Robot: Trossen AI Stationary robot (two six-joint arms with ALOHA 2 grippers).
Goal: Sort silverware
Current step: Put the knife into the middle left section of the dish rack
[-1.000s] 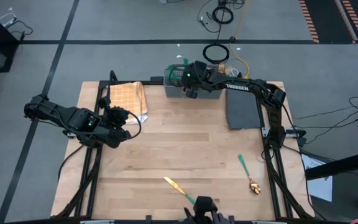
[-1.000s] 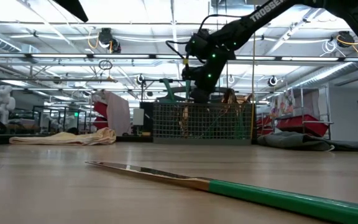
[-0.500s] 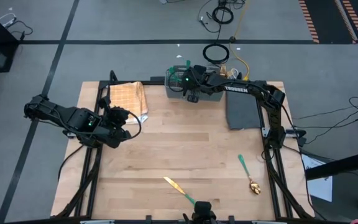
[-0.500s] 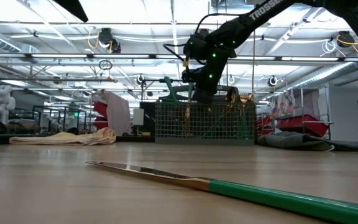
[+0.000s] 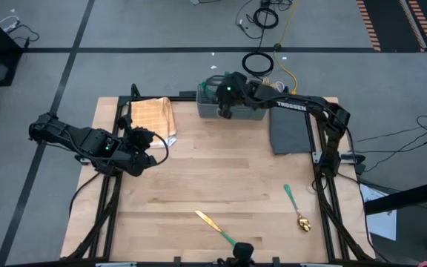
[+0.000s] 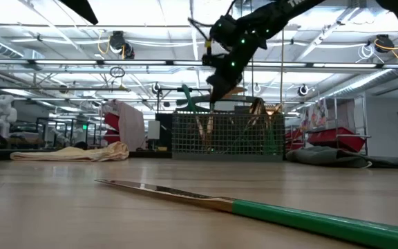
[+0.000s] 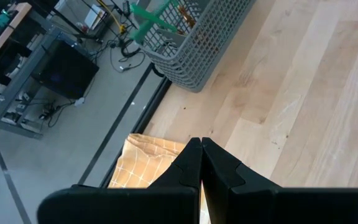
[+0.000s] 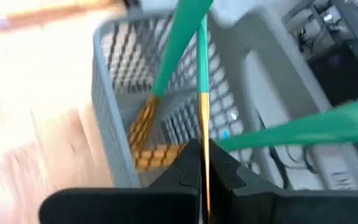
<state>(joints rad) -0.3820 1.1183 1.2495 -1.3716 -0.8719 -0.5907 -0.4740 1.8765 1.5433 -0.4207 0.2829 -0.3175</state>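
My right gripper (image 5: 224, 105) (image 6: 218, 84) hangs over the grey slotted basket (image 5: 236, 110) (image 6: 226, 135) at the table's far edge, shut on a thin piece of silverware (image 8: 202, 68) with a gold part and a teal handle. More silverware stands in the basket, one a fork (image 8: 166, 68). A gold knife (image 5: 212, 225) (image 6: 206, 199) and a gold spoon (image 5: 297, 209) lie flat on the table near its front edge. My left gripper (image 5: 143, 141) (image 7: 201, 149) is shut and empty above the table's left side, beside the checked cloth (image 5: 153, 119). My right gripper pinches the piece's gold part (image 8: 202, 127) between its two fingers, coming slanting down from above. The piece runs on past the fingertips, its teal handle end (image 8: 202, 43) pointing down into the basket. Whether that end rests on anything, I cannot tell.
A dark grey mat (image 5: 288, 132) lies right of the basket at the far right. The checked cloth lies at the far left corner. Bare wood (image 5: 221, 170) spreads across the table's middle. Cables lie on the floor beyond the far edge.
My right gripper has risen above the basket's rim and rolled a little, staying over the basket. The knife and spoon on the table have not moved.
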